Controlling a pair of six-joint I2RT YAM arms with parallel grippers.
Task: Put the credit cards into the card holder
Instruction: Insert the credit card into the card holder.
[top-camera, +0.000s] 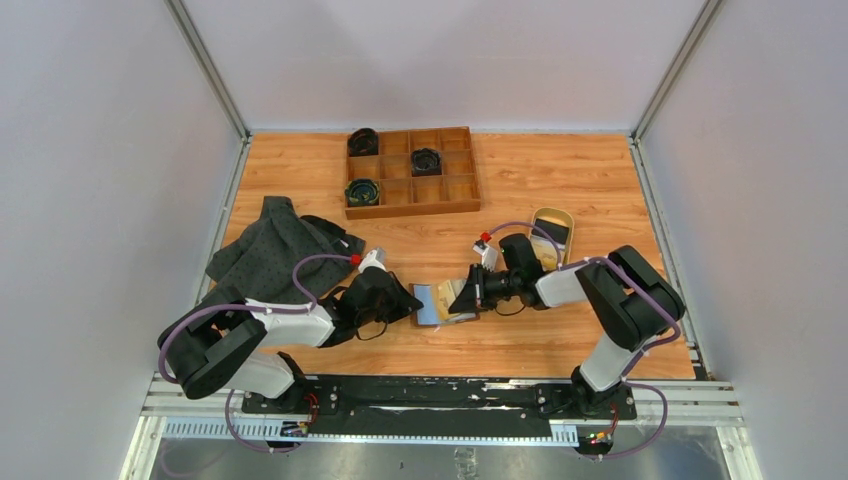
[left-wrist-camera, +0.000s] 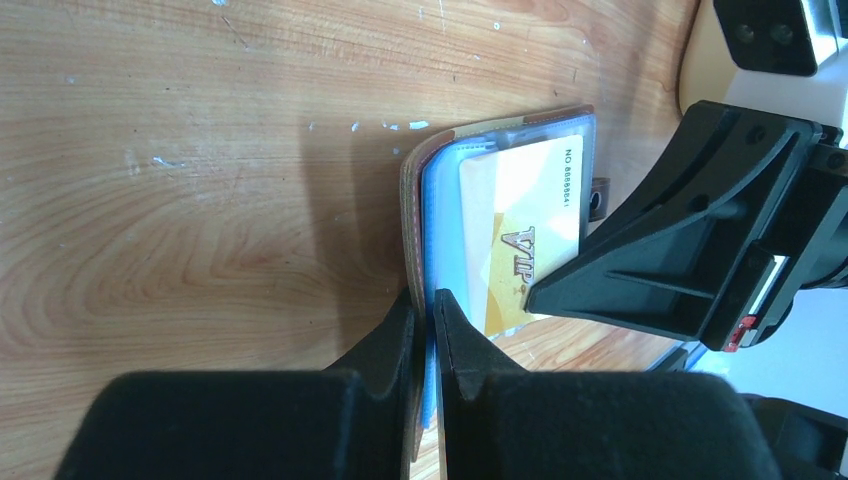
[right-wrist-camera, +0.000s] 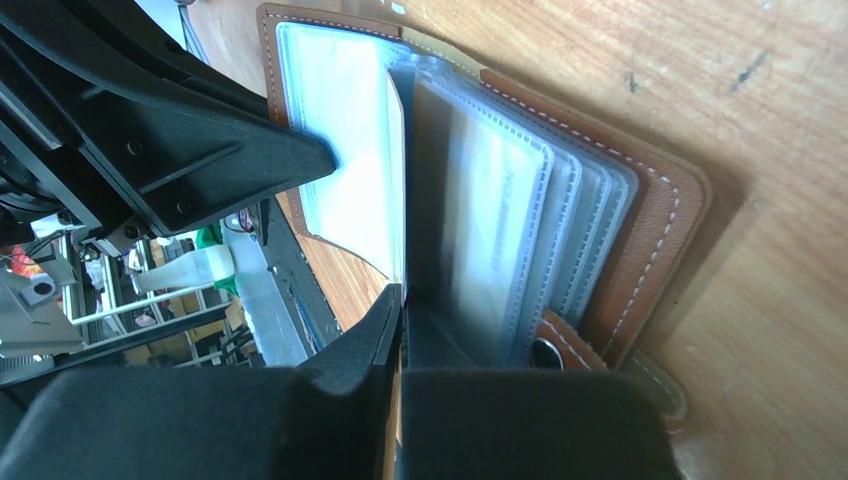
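Brown leather card holder (top-camera: 440, 303) lies open on the table (top-camera: 560, 170), close to the arm bases. Left gripper (left-wrist-camera: 425, 325) is pinched shut on the holder's blue sleeve edge, on its left side. Right gripper (right-wrist-camera: 400, 300) sits at the holder's right, jaws clamped on the yellow-gold card (left-wrist-camera: 515, 215). That card lies at the top clear sleeve; can't tell how deep. Beyond-right of the holder: tan dish (top-camera: 551, 212) with more cards (top-camera: 556, 235). Beyond-left: grey cloth (top-camera: 280, 250). Farthest behind the holder: wooden tray (top-camera: 412, 210).
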